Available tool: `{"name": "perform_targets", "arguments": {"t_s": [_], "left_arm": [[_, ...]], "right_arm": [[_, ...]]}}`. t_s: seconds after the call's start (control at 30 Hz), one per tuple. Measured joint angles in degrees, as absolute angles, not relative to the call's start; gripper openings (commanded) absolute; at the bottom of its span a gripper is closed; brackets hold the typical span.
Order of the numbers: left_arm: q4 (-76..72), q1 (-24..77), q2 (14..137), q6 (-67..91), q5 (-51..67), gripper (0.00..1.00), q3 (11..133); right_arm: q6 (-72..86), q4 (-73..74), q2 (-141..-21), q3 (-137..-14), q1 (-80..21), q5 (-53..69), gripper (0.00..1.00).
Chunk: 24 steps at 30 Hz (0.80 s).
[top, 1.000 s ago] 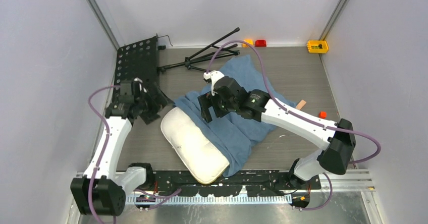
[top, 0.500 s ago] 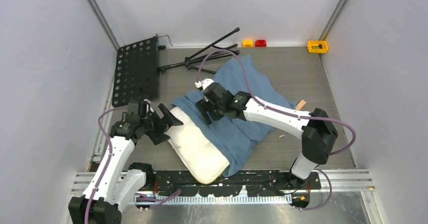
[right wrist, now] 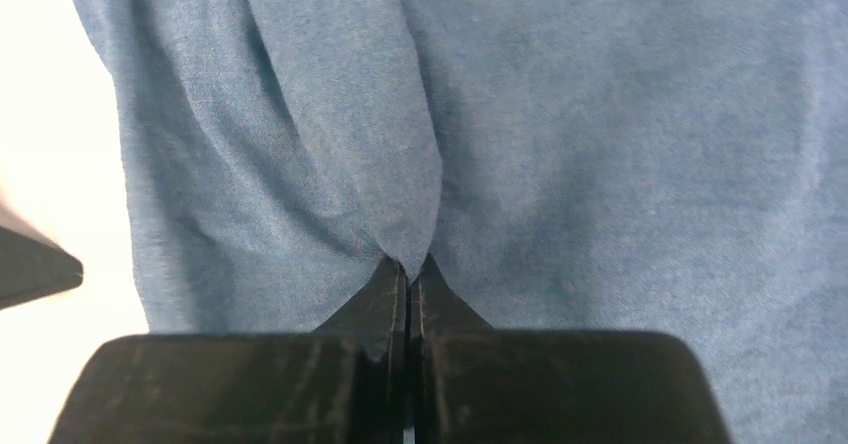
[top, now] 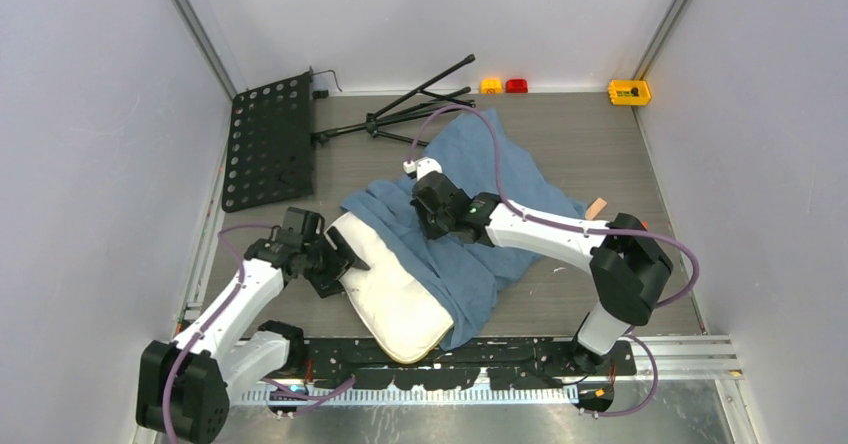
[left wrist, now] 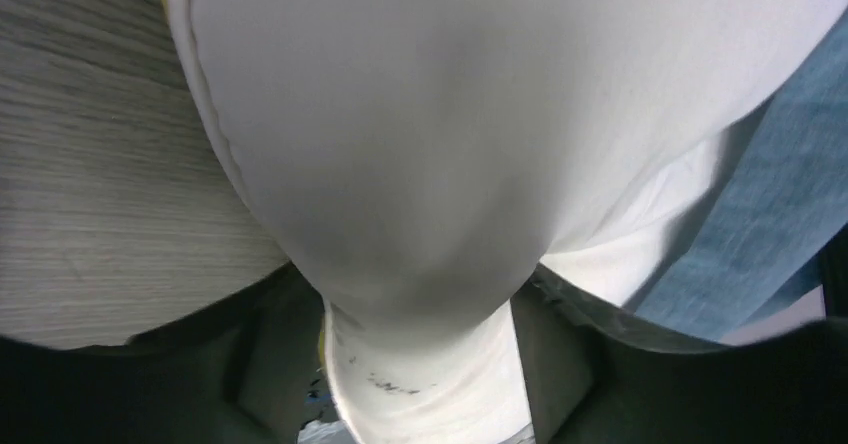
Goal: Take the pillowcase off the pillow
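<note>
Pillow: the cream-white pillow (top: 388, 289) lies slantwise on the table (top: 600, 144). One end is at the near edge and the other points to the far left.
Pillowcase: the blue pillowcase (top: 500, 189) is spread out wrinkled to the right of the pillow and reaches toward the far side. Its edge lies along the pillow's right long side. Most of the pillow shows bare, and whether any of it sits inside the cloth cannot be told.
Left gripper: the left gripper (top: 340, 262) is at the pillow's far-left end. In the left wrist view, one finger (left wrist: 265, 364) stands on each side of that end, with white fabric squeezed into a narrow neck between them. The jaws are closing on the pillow.
Right gripper: the right gripper (top: 430, 229) is low over the blue cloth, just right of the pillow's far end. In the right wrist view its jaws are pressed together, with a raised fold of the pillowcase pinched at the tips.
Far left: a black plate with holes (top: 268, 139) lies flat, apart from the cloth.
Far side: a folded black stand (top: 410, 109) lies near the pillowcase's far corner.
Back edge: an orange block (top: 490, 85), a red block (top: 516, 85) and a yellow block (top: 629, 91) sit there.
</note>
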<state>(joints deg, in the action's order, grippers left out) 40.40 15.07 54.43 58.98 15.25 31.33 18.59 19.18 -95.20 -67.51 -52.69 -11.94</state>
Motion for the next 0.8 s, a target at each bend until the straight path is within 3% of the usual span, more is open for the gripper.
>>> {"name": "perform_targets", "arguments": {"t_s": [0.03,0.1,0.13,0.5,0.67,0.8], "left_arm": [[39.2,15.1,55.4,59.2,15.1,0.3,31.1],[36.8,15.3,56.7,59.2,15.0,0.02,30.9],[35.4,15.4,57.4,59.1,15.0,0.0,30.9],[32.8,12.9,64.9,50.6,11.9,0.0,37.4],[33.3,7.7,63.8,47.7,13.1,0.0,39.9],[36.1,3.5,62.2,44.5,14.2,0.0,44.1]], "right_arm": [[18.9,18.3,-94.6,-66.7,-52.5,-12.4,0.0],[19.7,16.9,-92.9,-64.5,-51.8,-12.8,0.0],[20.1,16.6,-91.3,-63.1,-50.7,-13.0,0.0],[21.2,18.6,-79.2,-59.1,-32.1,-16.8,0.0],[24.5,22.3,-76.4,-59.1,-20.0,-12.2,0.0],[26.7,23.7,-75.8,-59.4,-17.1,-8.7,0.0]]}}
